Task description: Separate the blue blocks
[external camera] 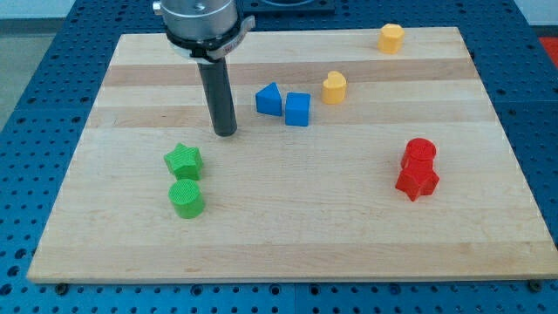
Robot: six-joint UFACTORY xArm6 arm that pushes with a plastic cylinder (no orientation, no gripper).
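Two blue blocks sit side by side above the board's middle: a blue triangular block (268, 98) on the left and a blue cube (297, 109) touching it on the right. My dark rod comes down from the view's top, and my tip (225, 133) rests on the board to the left of and slightly below the blue triangular block, a short gap away from it.
A yellow block (334, 87) stands just right of the blue cube; another yellow block (391, 38) is at the top right. A green star (183, 160) and a green cylinder (186, 198) are at lower left. A red cylinder (419, 153) and a red star (417, 180) are at right.
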